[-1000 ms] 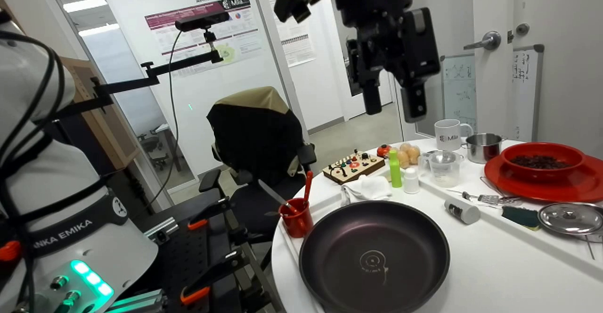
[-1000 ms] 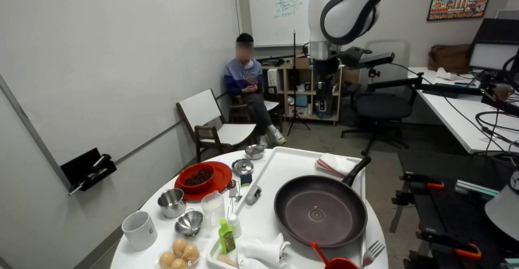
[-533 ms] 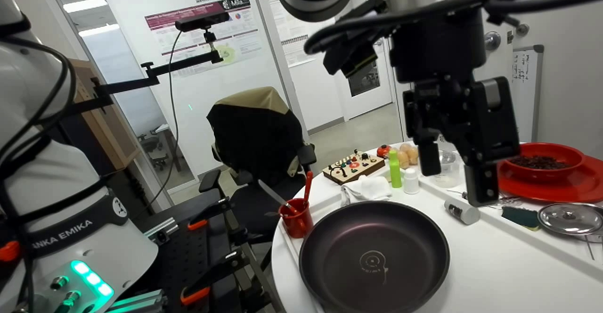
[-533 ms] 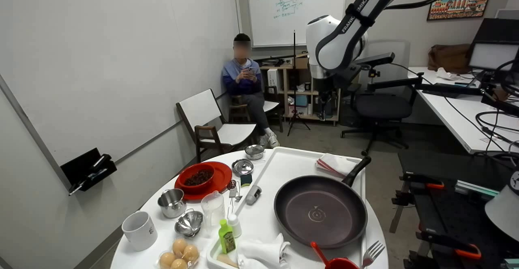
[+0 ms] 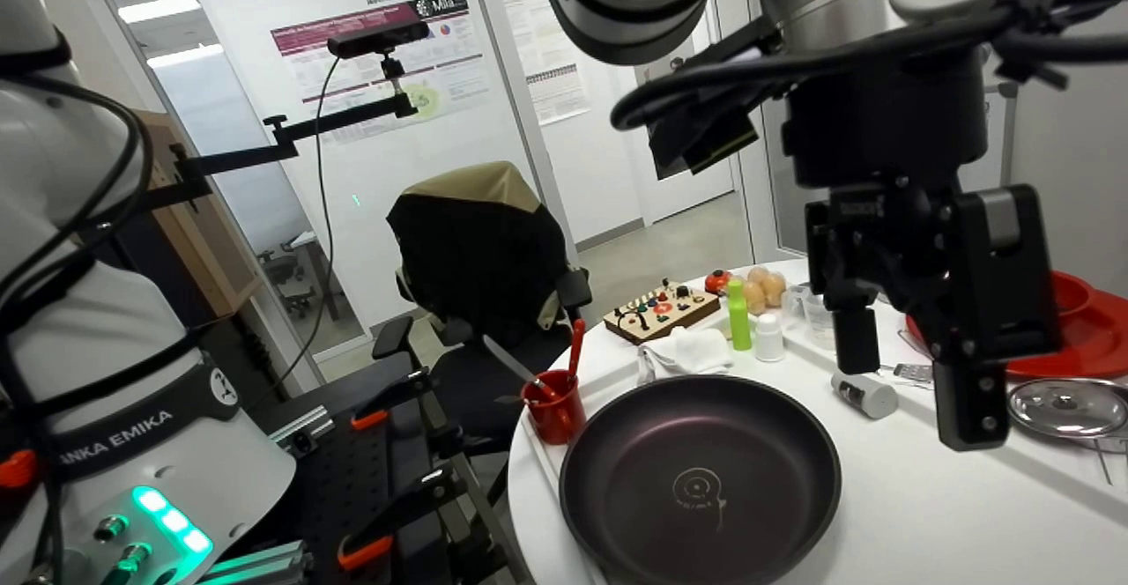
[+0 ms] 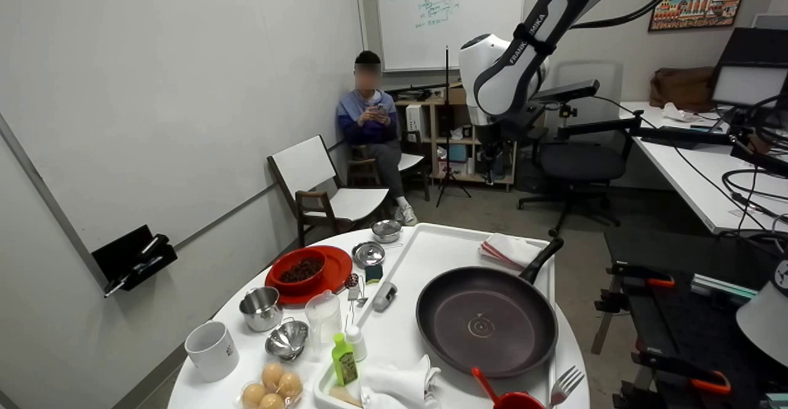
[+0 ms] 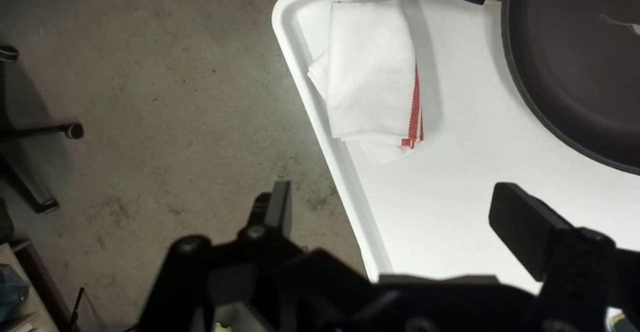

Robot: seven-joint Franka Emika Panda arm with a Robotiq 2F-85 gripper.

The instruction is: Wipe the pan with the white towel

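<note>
While the tool (image 7: 395, 212) hangs well above the white tray (image 6: 431, 249), its fingers (image 7: 521, 226) stand wide apart. Folded flat, the white towel (image 7: 372, 72) lies in a corner of the tray, a red stripe along one edge, just beside the black handle (image 6: 542, 260) of the frying pan (image 6: 486, 323). Whether towel and handle touch is hard to judge from these angles. The wrist view shows the towel ahead of the fingers and apart from them. The pan sits right way up on the tray, a small ring mark at the middle of its base. Near the pan stands a red cup (image 5: 557, 413), cutlery (image 5: 577, 351) leaning out of it. Towards that end of the tray a crumpled white cloth (image 5: 686, 353) lies near an upright green bottle (image 5: 738, 319) and a white shaker (image 5: 769, 343). A small canister (image 6: 385, 298) lies on its side by the tray's edge. Elsewhere on the surface (image 6: 251, 348), a red bowl (image 6: 297, 286) of dark pieces (image 6: 301, 268) rests on a red plate (image 6: 340, 267), near a steel pot (image 6: 261, 316).
</note>
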